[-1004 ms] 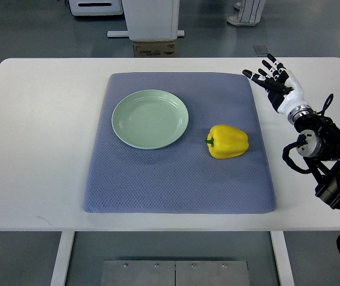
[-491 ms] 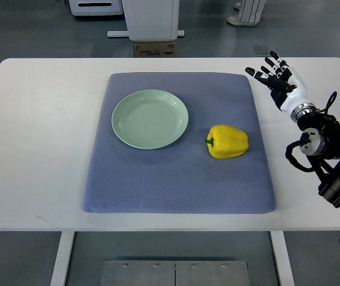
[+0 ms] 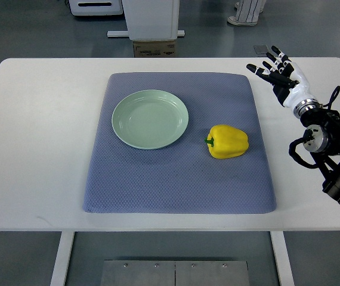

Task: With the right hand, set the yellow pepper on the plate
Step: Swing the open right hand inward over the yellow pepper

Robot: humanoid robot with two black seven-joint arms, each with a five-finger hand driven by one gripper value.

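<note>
approach step, nothing grasped yet. right hand [image 3: 280, 74] hovers past mat's [image 3: 158, 185] far right corner, fingers spread, holding nothing. yellow pepper [image 3: 228, 142] lies on mat, just right of empty plate [image 3: 150, 119]. you need to swing hand in over pepper, then close.

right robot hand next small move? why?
Probably bring the right robot hand in over the yellow pepper and lower toward it. The fingers are spread and hold nothing, the hand is off the far right corner of the grey mat, and the pepper lies on the mat beside the green plate, not on it.
</note>
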